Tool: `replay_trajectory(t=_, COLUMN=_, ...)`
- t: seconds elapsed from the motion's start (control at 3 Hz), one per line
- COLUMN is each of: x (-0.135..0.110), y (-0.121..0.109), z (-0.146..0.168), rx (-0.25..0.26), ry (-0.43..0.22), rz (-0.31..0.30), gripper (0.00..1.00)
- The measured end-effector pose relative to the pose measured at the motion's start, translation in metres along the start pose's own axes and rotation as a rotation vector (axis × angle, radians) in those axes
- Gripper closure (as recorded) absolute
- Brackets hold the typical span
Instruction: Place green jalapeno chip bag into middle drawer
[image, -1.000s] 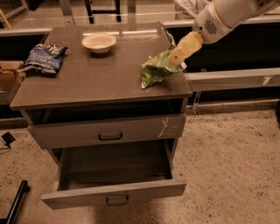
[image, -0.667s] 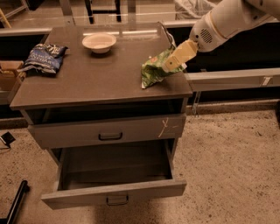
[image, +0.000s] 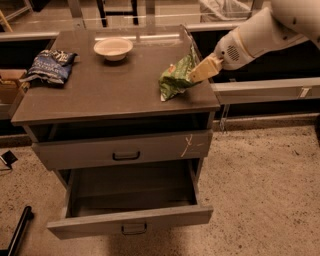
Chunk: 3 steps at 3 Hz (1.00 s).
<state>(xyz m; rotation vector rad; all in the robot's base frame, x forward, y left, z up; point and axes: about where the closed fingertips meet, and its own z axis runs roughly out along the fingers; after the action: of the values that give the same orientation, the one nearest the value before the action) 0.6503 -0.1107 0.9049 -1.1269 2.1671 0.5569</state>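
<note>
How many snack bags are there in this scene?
2. The green chip bag is at the right edge of the cabinet top, pinched by the gripper. The dark blue bag lies at its left edge. The shut drawer may hide more.

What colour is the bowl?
Pale cream bowl, camera view. Gripper holds the green chip bag on the cabinet top.

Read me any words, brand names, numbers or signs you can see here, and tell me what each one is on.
No text here can be read.
On the green jalapeno chip bag, at the gripper by the right edge of the cabinet top: pale lettering, too blurred to read.
On the dark blue snack bag: pale print, too blurred to read.
On the upper drawer front: a pale scratch, not writing.
</note>
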Motion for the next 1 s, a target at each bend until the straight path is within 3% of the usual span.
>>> replay_trajectory(t=0.33, x=-0.014, y=0.006, z=0.0, rx=-0.162, ry=-0.199, rz=-0.015, gripper=0.88)
replay_trajectory(t=0.67, x=-0.05, y=0.035, z=-0.024, rx=-0.35, ry=-0.416, rz=-0.148, gripper=1.0)
replay_trajectory(t=1.0, x=-0.076, y=0.099, z=-0.068, rx=-0.532, ry=-0.516, rz=-0.456, gripper=1.0)
